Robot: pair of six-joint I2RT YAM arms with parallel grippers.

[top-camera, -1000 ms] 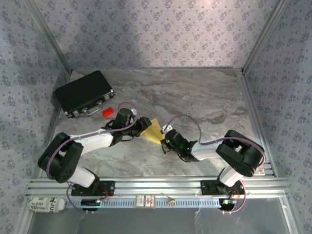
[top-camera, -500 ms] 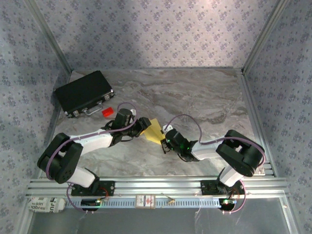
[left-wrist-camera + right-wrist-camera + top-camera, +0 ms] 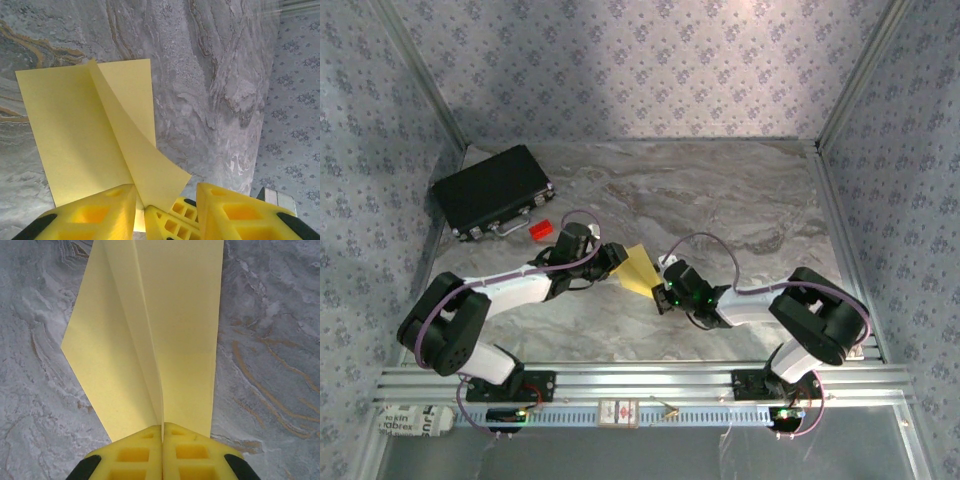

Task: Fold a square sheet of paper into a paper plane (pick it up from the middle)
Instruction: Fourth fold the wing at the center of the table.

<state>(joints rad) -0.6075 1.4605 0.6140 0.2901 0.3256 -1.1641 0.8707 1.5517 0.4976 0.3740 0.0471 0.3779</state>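
Space between the two arms is taken up by a thin, plain yellow, partly folded sheet of paper (image 3: 638, 268), which is laid on the grey marbled table top (image 3: 750, 200) near its middle. The sheet is met from one side by the left gripper (image 3: 613, 262) and from the other by the right gripper (image 3: 660, 284). In the left wrist view the sheet of paper (image 3: 85, 130) is seen lying mostly flat, with one flap lifted and curled over from a diagonal crease. The flap's near corner is placed between the yellow fingers of the left gripper (image 3: 165, 189), which are held apart. Whether the paper is touched by them cannot be told. In the right wrist view an upright lengthwise ridge is formed in the paper (image 3: 175, 315), and its near end is pinched between the fingers of the right gripper (image 3: 162, 428), which are pressed together with no gap. A flat rectangular black case (image 3: 492, 190) is set at the far left of the table, and a small red block (image 3: 540, 229) is placed just beside it, well apart from the sheet.
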